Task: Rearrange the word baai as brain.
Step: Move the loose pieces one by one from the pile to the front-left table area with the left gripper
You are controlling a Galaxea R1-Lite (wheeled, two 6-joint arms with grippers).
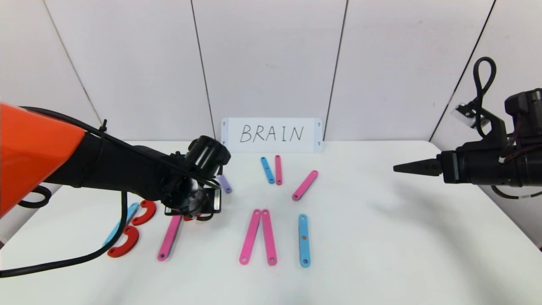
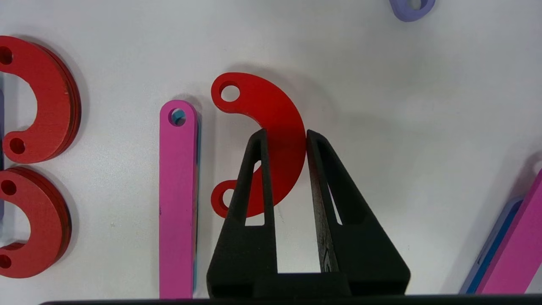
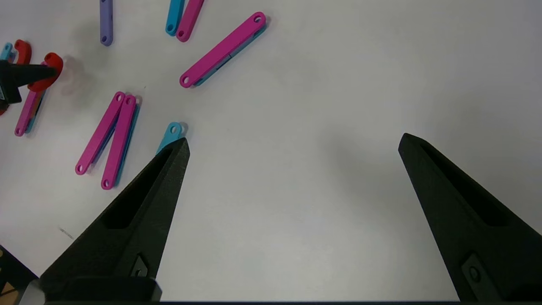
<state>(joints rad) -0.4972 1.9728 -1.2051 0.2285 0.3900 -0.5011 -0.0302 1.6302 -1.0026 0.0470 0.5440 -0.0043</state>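
Note:
My left gripper (image 2: 284, 132) is shut on a red C-shaped curve (image 2: 271, 110), its fingers pinching the curve's band just right of a pink strip (image 2: 178, 203). In the head view that gripper (image 1: 192, 212) is at the left, over the top of the same pink strip (image 1: 170, 237). Further left, a blue strip (image 1: 120, 226) and two red curves (image 1: 144, 212) form a B. Two pink strips (image 1: 258, 236) meet in a narrow peak at the middle, with a blue strip (image 1: 304, 239) upright beside them. My right gripper (image 3: 294, 142) is open and empty, held above the table's right side (image 1: 396, 168).
A purple strip (image 1: 225, 184) lies just behind the left wrist. A blue strip (image 1: 267, 170), a pink strip (image 1: 278, 169) and a slanted pink strip (image 1: 305, 185) lie behind the letters. A white card (image 1: 272, 134) with handwritten BRAIN stands at the back wall.

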